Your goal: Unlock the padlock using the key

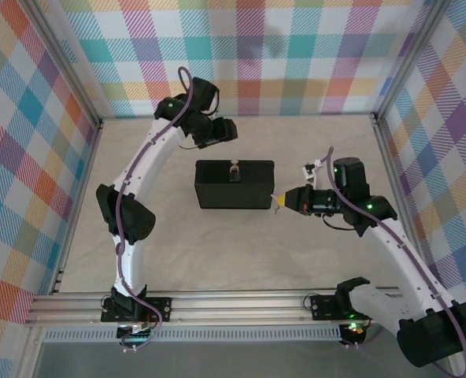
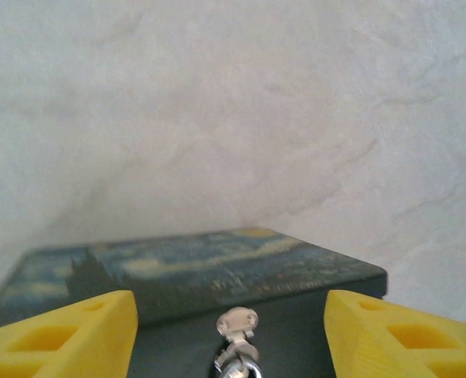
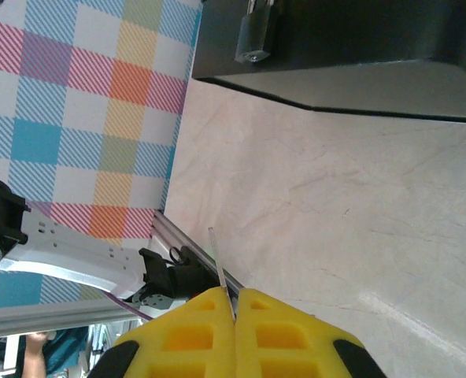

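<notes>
Right gripper (image 3: 234, 303): 2 yellow fingers pressed flat together, pinching the key between them.
Key (image 3: 220, 264): thin grey blade sticking out past the fingertips over the bare table (image 1: 217, 252), well apart from the padlock.
Left gripper (image 2: 231, 309): jaws spread wide with nothing held; 1 yellow finger sits low on each side of the frame, with silvery lock hardware between them, touched by neither.
Padlock (image 3: 253, 35): small dark body hanging against a dark side wall of the box; the top view places it at the middle of the box's far edge, facing the left gripper.
Box (image 1: 234, 189): black, lying flat near the table's middle; its lid is painted with a blue night sky.
Arms: left one reaches round behind the box, while the right gripper's tip lies just beside the box's right end.
</notes>
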Controlling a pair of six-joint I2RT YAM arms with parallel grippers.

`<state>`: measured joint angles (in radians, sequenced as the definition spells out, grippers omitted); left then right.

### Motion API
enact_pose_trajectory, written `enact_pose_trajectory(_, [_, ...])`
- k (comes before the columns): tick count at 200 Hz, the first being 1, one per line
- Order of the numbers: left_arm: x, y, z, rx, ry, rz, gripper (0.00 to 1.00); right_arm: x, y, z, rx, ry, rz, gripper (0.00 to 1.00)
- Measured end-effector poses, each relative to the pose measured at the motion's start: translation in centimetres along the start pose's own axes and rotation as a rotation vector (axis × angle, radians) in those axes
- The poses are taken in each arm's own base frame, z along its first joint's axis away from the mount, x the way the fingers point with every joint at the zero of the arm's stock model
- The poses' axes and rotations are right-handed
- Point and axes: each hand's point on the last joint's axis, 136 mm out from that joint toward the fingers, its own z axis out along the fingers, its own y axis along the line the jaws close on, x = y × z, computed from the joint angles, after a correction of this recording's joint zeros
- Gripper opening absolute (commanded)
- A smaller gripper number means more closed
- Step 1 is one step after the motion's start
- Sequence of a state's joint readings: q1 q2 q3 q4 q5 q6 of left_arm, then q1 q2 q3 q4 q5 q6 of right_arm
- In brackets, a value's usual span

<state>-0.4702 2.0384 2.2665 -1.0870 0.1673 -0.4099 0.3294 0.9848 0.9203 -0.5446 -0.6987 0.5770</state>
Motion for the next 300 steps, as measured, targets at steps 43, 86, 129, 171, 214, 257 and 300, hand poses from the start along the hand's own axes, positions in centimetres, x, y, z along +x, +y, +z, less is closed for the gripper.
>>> enact_pose_trajectory(43, [0.2,-0.6,1.6,0.106,0.026,0.160,0.70,0.4,0.7,0.9,0.005,0.008,-0.009,0.06])
enact_pose_trajectory(86, [1.9,1.7,3.8,0.171,0.122,0.186,0.70,0.5,0.6,1.1,0.019,0.003,-0.004,0.06])
enact_pose_trajectory(129, [4.1,3.2,5.1,0.201,0.201,0.171,0.70,0.4,0.6,1.8,0.018,0.014,-0.002,0.06])
enact_pose_trajectory(171, [6.8,3.1,3.1,0.240,0.227,0.118,0.70,0.2,0.1,2.7,0.019,0.018,0.001,0.06])
enact_pose_trajectory(214, [9.3,2.9,1.2,0.280,0.223,0.034,0.70,0.2,-0.9,3.5,0.035,0.037,0.017,0.06])
enact_pose_trajectory(257, [12.6,1.2,0.1,0.320,0.249,-0.003,0.70,0.2,-1.7,4.2,0.055,0.056,0.014,0.06])
enact_pose_trajectory(300, [13.6,-0.2,-0.9,0.341,0.259,0.019,0.70,-0.6,-2.1,4.2,0.057,0.049,-0.001,0.06])
